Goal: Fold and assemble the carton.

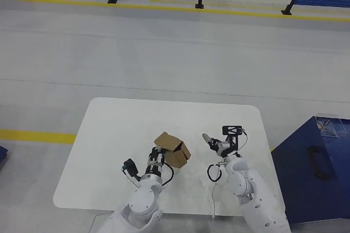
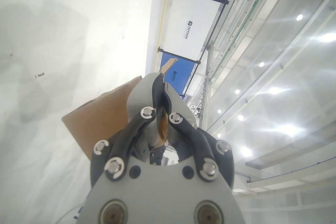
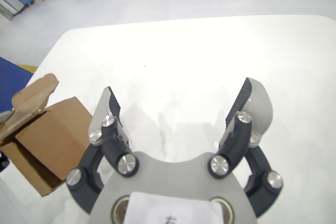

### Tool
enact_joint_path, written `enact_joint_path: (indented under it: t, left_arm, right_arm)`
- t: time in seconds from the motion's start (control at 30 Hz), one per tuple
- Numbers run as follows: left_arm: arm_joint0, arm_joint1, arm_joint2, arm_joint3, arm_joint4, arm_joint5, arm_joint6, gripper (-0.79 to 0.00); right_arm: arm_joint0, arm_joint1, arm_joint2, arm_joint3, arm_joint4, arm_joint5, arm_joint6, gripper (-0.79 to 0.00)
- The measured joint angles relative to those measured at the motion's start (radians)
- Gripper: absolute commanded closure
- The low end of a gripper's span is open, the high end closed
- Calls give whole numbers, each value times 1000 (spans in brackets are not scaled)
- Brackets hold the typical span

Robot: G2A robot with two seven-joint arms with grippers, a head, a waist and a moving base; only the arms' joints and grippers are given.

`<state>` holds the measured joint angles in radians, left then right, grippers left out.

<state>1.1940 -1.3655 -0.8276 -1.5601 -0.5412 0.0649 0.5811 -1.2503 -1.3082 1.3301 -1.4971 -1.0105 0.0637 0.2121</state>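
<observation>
Carton is set up as a box at mid-table, toward the robot. One panel is pinched in the left gripper. The right gripper is held wide and empty beside it. One end is seen open with its flap up, so closing is judged outstanding.

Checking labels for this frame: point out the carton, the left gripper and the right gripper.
carton (image 3: 52, 130), right wrist view, on its brown side panel.
left gripper (image 2: 160, 86), left wrist view, between its fingertips, shut on a carton flap.
right gripper (image 3: 178, 88), right wrist view, midway between its open fingertips.
</observation>
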Motion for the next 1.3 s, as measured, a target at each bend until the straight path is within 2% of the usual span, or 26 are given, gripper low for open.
enact_joint_path:
  t: [1.3]
  left_arm:
    - [0, 0, 0, 0, 0, 0, 0, 0]
  right_arm:
    - [-9, 3, 20, -14, 14, -11, 3, -785]
